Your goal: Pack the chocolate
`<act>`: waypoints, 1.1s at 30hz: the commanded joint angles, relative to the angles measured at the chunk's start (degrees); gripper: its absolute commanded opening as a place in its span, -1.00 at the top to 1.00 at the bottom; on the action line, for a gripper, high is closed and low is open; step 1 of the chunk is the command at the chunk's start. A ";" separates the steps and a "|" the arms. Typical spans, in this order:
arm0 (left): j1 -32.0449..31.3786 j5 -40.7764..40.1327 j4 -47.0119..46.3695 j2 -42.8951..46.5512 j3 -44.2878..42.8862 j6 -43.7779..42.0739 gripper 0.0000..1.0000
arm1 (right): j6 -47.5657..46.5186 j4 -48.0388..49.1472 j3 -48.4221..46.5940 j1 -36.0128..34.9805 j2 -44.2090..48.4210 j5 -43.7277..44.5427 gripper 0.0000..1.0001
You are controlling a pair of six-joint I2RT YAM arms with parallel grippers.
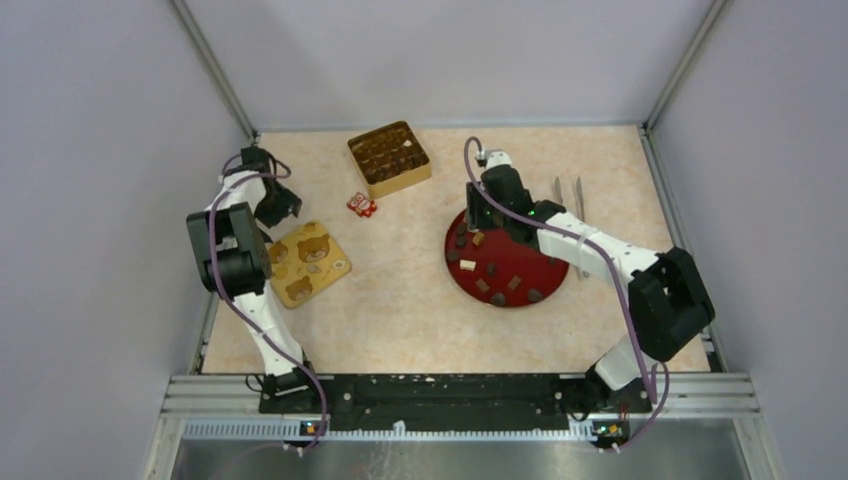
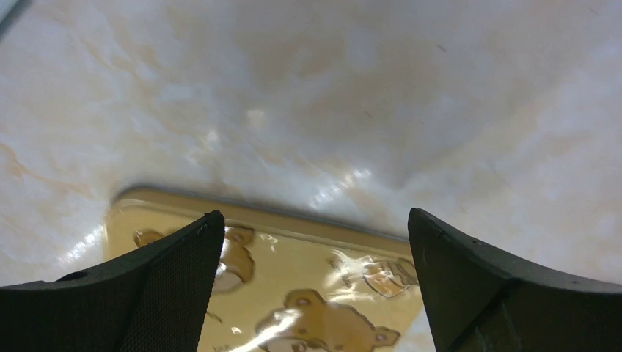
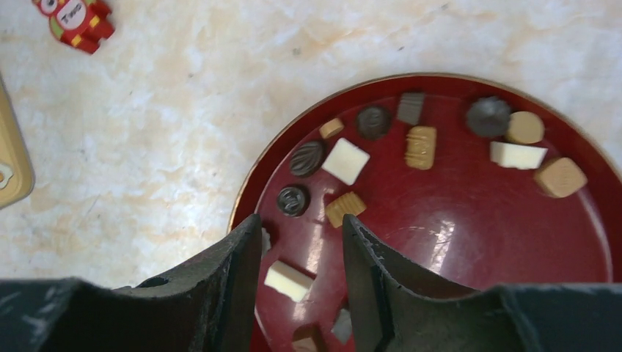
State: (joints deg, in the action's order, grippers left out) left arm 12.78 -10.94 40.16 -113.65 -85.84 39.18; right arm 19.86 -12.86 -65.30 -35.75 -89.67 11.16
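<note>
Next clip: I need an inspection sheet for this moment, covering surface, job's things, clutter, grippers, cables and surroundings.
Surface: beige marbled table, no spills seen.
Job's things: chocolate, dark, tan and white pieces loose on the red plate; gold box at far centre holds more pieces in compartments.
Clutter: bear lid lies flat at left, off the box; small red-and-white figure near the box; two slim metal tools right of the plate.
Grippers: left gripper open over the lid's edge; right gripper open over the plate's rim, holding nothing.
Cables: purple cables follow both arms; no snag seen.
Surroundings: grey walls, metal frame.
</note>
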 commanded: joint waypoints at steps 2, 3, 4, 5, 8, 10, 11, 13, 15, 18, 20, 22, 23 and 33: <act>4.38 1.82 1.31 -3.45 -3.19 1.46 -0.97 | 2.06 3.33 -1.42 -1.51 -0.29 -3.85 0.13; 4.71 2.47 1.65 -4.44 -3.98 1.10 -0.98 | 2.22 3.46 -1.03 -1.56 -0.19 -4.28 0.13; 4.86 2.88 2.45 -5.38 -4.87 1.03 -0.98 | 2.44 3.59 -0.53 -1.60 -0.16 -4.56 0.13; 4.82 3.86 3.23 -6.04 -5.31 0.99 -0.98 | 2.53 3.77 -0.17 -1.61 -0.16 -4.66 0.14; 4.08 7.36 2.30 -5.38 -2.14 0.76 -0.97 | 2.73 3.85 0.73 -1.61 0.01 -4.80 0.14; 3.07 8.88 0.64 -3.76 1.24 0.50 -0.98 | 2.77 3.78 0.90 -1.61 -0.02 -4.98 0.14; 2.30 9.64 -0.06 -2.75 3.01 0.22 -0.97 | 2.70 3.73 0.93 -1.65 -0.11 -5.19 0.14; 0.50 10.56 -0.46 -1.22 5.81 -0.01 -0.98 | 2.68 3.81 0.95 -1.61 -0.19 -5.51 0.14; -2.18 10.61 -1.25 0.60 9.18 -0.18 -0.98 | 2.65 3.90 1.03 -1.61 -0.41 -5.97 0.14; -6.75 13.35 -2.62 3.50 14.36 0.05 -0.98 | 2.57 4.13 0.96 -1.65 -0.80 -7.08 0.14; -10.24 14.62 -3.35 5.04 17.33 0.19 -0.97 | 2.79 4.36 1.12 -1.65 -0.94 -8.20 0.14; -13.98 15.83 -3.91 6.98 18.63 -0.36 -0.98 | 3.19 4.64 1.09 -1.97 -1.16 -9.16 0.14; -15.41 16.04 -3.65 8.07 18.82 -1.21 -0.98 | 3.18 4.74 1.06 -2.21 -1.27 -9.46 0.14; -5.74 4.52 8.98 28.02 24.46 -4.79 -0.98 | 2.42 6.18 -1.74 -7.45 -5.87 -13.96 0.10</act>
State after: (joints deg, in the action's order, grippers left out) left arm 0.25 -1.08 42.22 -94.85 -65.32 35.57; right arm 22.35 -9.04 -64.53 -40.45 -92.86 0.21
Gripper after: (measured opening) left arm 0.987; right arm 0.443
